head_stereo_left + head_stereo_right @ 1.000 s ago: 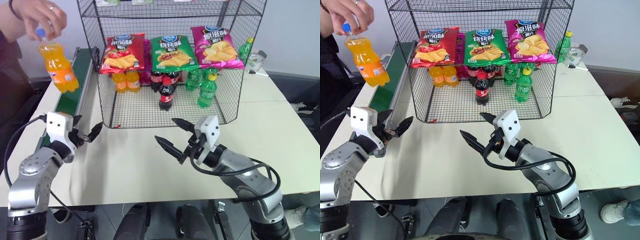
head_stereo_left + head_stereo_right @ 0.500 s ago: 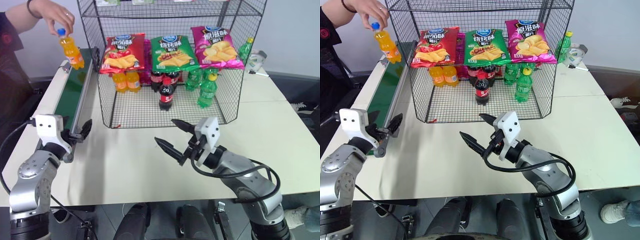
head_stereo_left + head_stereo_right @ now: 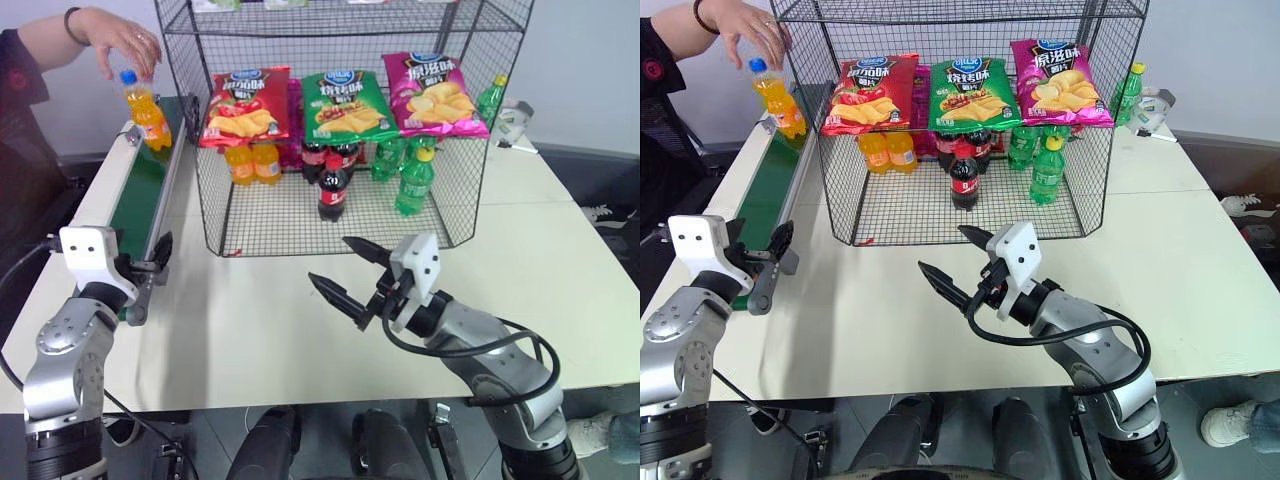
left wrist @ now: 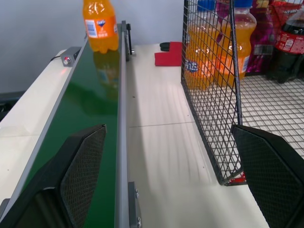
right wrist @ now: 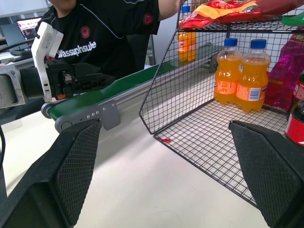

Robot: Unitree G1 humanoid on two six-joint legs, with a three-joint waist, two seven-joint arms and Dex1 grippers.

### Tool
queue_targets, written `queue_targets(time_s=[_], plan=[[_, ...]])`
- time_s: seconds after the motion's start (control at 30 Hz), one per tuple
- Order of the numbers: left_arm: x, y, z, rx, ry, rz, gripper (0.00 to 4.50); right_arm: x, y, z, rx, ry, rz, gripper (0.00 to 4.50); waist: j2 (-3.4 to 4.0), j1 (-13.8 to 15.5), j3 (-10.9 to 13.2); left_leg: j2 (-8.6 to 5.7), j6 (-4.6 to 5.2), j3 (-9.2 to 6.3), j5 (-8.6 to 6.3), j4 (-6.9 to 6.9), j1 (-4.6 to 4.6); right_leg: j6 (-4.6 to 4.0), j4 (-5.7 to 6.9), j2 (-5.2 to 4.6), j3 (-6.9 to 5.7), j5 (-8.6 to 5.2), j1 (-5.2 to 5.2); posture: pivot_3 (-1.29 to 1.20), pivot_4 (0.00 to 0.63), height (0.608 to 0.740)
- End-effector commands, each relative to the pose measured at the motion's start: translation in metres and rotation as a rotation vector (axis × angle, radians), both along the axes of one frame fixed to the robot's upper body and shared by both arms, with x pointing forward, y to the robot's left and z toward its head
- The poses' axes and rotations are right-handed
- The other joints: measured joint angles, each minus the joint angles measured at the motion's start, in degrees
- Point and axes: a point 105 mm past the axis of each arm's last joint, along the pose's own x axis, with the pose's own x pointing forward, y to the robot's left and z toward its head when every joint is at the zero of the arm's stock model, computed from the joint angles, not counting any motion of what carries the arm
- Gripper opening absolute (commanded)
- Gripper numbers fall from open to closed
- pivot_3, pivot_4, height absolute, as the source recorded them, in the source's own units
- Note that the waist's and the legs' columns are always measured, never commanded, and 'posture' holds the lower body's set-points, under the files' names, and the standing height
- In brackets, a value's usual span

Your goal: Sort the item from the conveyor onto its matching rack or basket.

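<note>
The item, an orange soda bottle [image 3: 147, 110] with a blue cap, stands upright on the far end of the dark-green conveyor [image 3: 140, 190]. A person's hand [image 3: 122, 38] is at its cap. My left gripper [image 3: 142, 258] is open at the conveyor's near end, pointing along the belt, far from the bottle [image 4: 100, 26]. My right gripper [image 3: 330, 260] hangs open over the table, in front of the black wire rack [image 3: 455, 150] and holding nothing. Chip bags hang across the rack's front, with orange bottles [image 5: 238, 71], cola and green bottles below.
The person in a dark shirt [image 5: 102, 28] stands at the conveyor's far left. A red object [image 4: 170, 53] lies on the table beside the rack's far corner. A green bottle [image 3: 490, 98] stands outside the rack at the back right. Open table lies between rack and grippers.
The person has lowered the orange bottle from the air onto the belt's far end. My left gripper has swung left to the conveyor's near end. The right arm has kept still.
</note>
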Motion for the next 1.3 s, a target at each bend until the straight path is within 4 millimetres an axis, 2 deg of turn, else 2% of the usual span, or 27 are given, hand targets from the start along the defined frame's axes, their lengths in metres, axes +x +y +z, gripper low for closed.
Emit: queue_targets(time_s=[0.03,0.17,0.33,0.43,0.73,1.3], plan=[[-0.003,0.018,0.014,0.039,-0.052,0.089,4.4,-0.004,0.003,0.012,0.031,-0.05,0.018,4.5,0.0,-0.01,0.0,0.0,0.0,0.0,0.0,0.0,0.0,0.0,0.0,0.0,0.0,0.0,0.0,0.0,0.15,0.74],[-0.004,0.048,0.017,0.034,-0.062,0.278,4.4,-0.003,0.003,0.012,0.034,-0.049,0.02,4.5,0.0,0.0,0.0,0.0,0.0,0.0,0.0,0.0,0.0,0.03,0.01,0.01,0.0,0.02,-0.01,0.0,0.15,0.74],[-0.006,0.067,0.023,0.027,-0.075,0.373,4.4,-0.001,0.0,0.011,0.036,-0.047,0.019,4.5,-0.01,0.06,-0.01,-0.01,0.0,0.0,0.0,0.0,0.0,0.1,0.0,0.0,-0.03,0.05,-0.01,0.0,0.15,0.74],[-0.007,0.067,0.025,0.0,-0.086,0.331,4.4,-0.001,0.001,0.01,0.036,-0.048,0.022,4.5,-0.02,-0.01,-0.01,-0.01,0.0,0.0,0.0,0.0,0.0,0.1,0.0,0.01,-0.04,0.06,0.0,0.0,0.15,0.74],[-0.011,0.064,0.023,0.113,-0.101,0.301,4.4,0.0,0.004,0.01,0.036,-0.051,0.03,4.5,-0.02,-0.03,-0.01,0.0,0.0,0.0,0.0,-0.01,0.0,0.1,0.0,0.0,-0.01,0.05,-0.01,0.0,0.15,0.74],[-0.012,0.061,0.023,0.096,-0.135,0.279,4.4,-0.004,0.005,0.012,0.041,-0.057,0.042,4.5,-0.02,-0.02,-0.01,0.0,-0.01,0.0,0.0,0.0,0.0,0.1,0.0,0.0,-0.01,0.06,-0.01,0.0,0.15,0.74]])
